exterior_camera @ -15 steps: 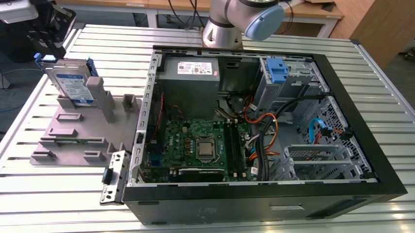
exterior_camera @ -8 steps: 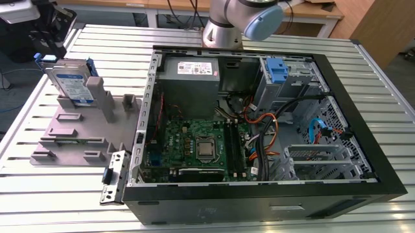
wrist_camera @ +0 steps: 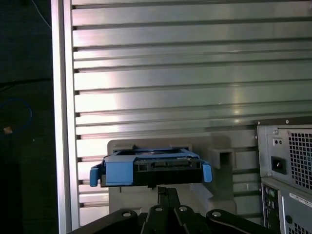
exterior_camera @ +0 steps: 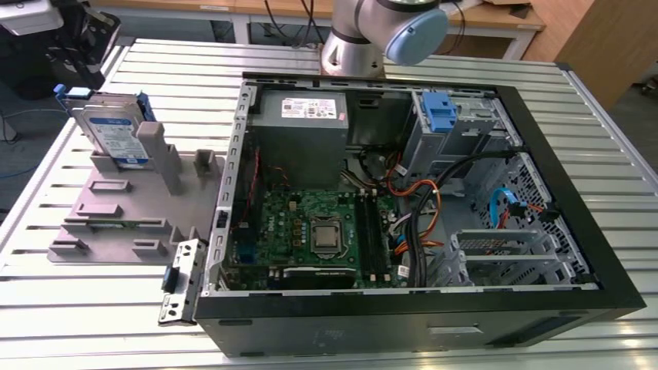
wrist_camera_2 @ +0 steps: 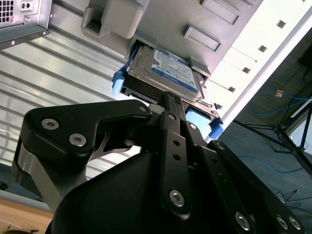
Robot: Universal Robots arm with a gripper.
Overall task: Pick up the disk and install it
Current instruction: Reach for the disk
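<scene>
The slatted metal desk point(exterior_camera: 92, 308) spreads out beyond the gripper and carries everything. The open black computer case point(exterior_camera: 411, 324) lies on its side on the desk, off to one side of the gripper; its grey rear corner comes into both wrist views. The silver arm point(exterior_camera: 360, 31) rises behind the case in the exterior view. A grey moulded holder point(exterior_camera: 113, 208) sits on the desk beside the case, directly ahead of the gripper.

The gripper point(wrist_camera: 164, 189), black and jointed, has its fingers pressed together on nothing, the tips pointing at the holder.

The disk point(exterior_camera: 111, 131) stands on edge in the holder (white-and-blue label on one face, blue rails along its sides), straight ahead of the gripper's tips and not gripped. It is not in the case.
</scene>
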